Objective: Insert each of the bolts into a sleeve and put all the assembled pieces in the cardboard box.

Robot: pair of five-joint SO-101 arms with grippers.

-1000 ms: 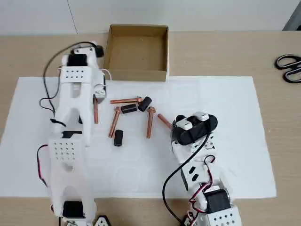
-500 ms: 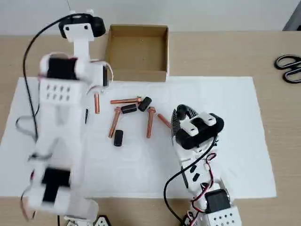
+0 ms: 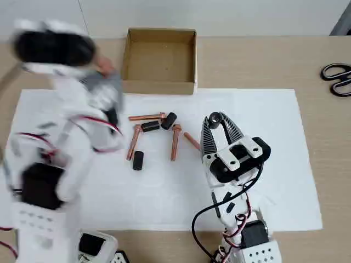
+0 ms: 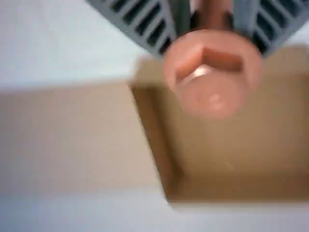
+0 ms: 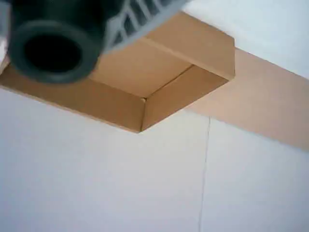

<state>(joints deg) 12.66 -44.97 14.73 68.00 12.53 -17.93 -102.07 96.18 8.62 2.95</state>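
Observation:
My left gripper (image 4: 210,19) is shut on a copper bolt (image 4: 212,72), whose hex head faces the camera with the cardboard box (image 4: 231,159) behind it. In the high view that arm is blurred at the left, its gripper (image 3: 104,70) near the box's (image 3: 159,86) left front corner. My right gripper (image 3: 216,118) is shut on a black sleeve (image 5: 50,50), held above the paper right of the parts. Several bolts (image 3: 147,116) (image 3: 175,141) and three sleeves (image 3: 150,126) (image 3: 169,120) (image 3: 137,160) lie loose on the paper.
A white paper sheet (image 3: 263,164) covers the wooden table. Scissors (image 3: 337,78) lie at the far right edge. The box (image 5: 159,63) stands open at the back, with nothing visible inside.
The left arm has lifted its bolt off the paper and swung up toward the box's left side. The right gripper has risen and tilted, bringing its sleeve into view.

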